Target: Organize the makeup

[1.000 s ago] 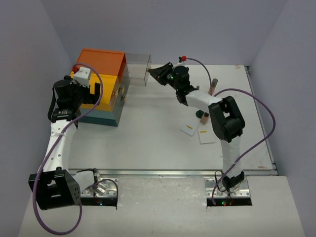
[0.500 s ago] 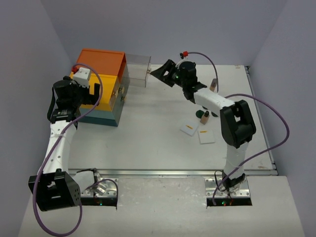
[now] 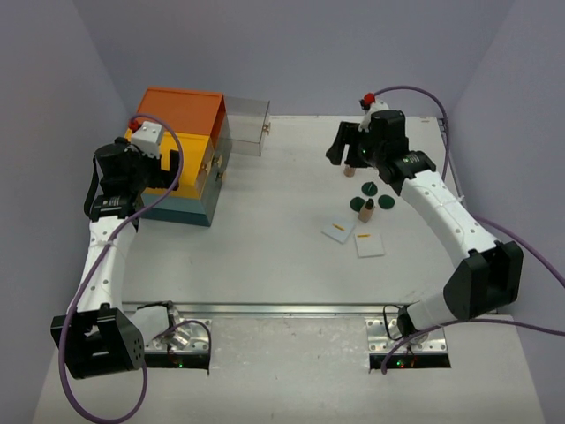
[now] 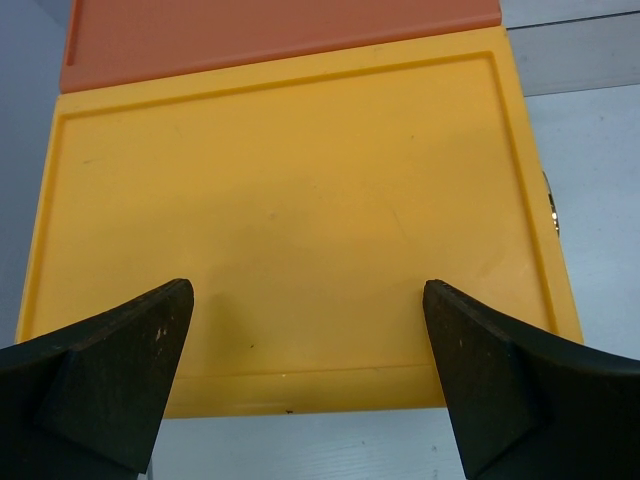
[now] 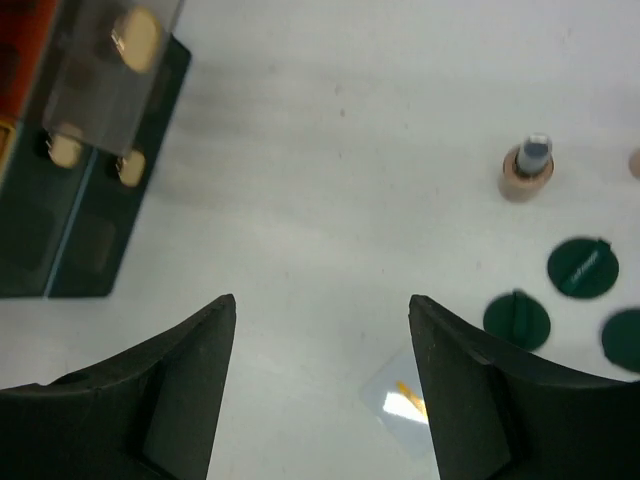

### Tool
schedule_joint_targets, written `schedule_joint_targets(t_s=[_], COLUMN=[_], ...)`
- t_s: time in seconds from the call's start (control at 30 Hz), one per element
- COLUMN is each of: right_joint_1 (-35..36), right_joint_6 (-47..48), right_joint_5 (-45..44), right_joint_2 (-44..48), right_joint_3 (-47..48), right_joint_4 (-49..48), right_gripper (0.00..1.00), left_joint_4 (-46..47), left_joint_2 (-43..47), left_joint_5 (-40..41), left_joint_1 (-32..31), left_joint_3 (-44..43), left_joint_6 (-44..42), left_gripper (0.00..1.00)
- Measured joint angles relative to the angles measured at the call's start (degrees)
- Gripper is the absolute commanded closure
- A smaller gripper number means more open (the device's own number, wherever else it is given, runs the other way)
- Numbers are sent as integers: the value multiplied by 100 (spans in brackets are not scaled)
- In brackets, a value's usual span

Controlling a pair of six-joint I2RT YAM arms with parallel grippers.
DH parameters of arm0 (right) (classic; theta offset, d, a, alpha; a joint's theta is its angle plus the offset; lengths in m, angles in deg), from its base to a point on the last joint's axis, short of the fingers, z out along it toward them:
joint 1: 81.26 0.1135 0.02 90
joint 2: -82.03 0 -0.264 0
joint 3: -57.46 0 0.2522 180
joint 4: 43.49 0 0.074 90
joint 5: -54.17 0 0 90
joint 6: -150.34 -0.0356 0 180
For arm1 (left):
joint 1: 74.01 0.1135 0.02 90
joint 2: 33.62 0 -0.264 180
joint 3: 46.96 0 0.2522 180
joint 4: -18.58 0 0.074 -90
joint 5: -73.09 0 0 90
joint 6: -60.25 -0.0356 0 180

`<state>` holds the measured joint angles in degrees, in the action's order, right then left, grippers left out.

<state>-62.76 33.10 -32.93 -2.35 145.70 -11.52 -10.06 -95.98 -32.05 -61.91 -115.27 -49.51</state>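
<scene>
The makeup lies right of centre: dark green discs (image 3: 369,188), a tan bottle (image 3: 367,210) and two flat white packets (image 3: 339,231). My right gripper (image 3: 338,146) hangs open and empty above the table, just behind them. In the right wrist view its open jaws (image 5: 322,305) frame bare table, with a tan bottle (image 5: 527,170), green discs (image 5: 517,318) and a packet (image 5: 405,397) to the right. My left gripper (image 3: 170,163) is open and empty over the drawer box; the left wrist view (image 4: 310,295) shows it above the yellow top. No orange tube or white puff is in view.
The orange-yellow-teal drawer box (image 3: 181,141) stands at the back left, its yellow top (image 4: 290,200) under my left gripper. A clear drawer (image 3: 247,125) sticks out from it to the right, with a tan round knob on its front. Walls close in on three sides.
</scene>
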Motion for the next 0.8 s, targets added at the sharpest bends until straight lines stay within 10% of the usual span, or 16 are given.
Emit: schedule_joint_targets(t_s=[0.3,0.8], right_joint_1=[70,14], right_joint_6=[316,330], right_joint_5=[-73,-1256], right_joint_2=[1112,1028], right_joint_3=[-1402,-2929], right_joint_4=[1352,1762], right_gripper=[1,1], left_joint_4=[-56,-136], left_joint_2=[2,44], left_joint_5=[-245,-360], left_joint_1=[0,0], left_joint_3=[-2,-2], left_joint_6=[17,12], left_gripper=[0,0])
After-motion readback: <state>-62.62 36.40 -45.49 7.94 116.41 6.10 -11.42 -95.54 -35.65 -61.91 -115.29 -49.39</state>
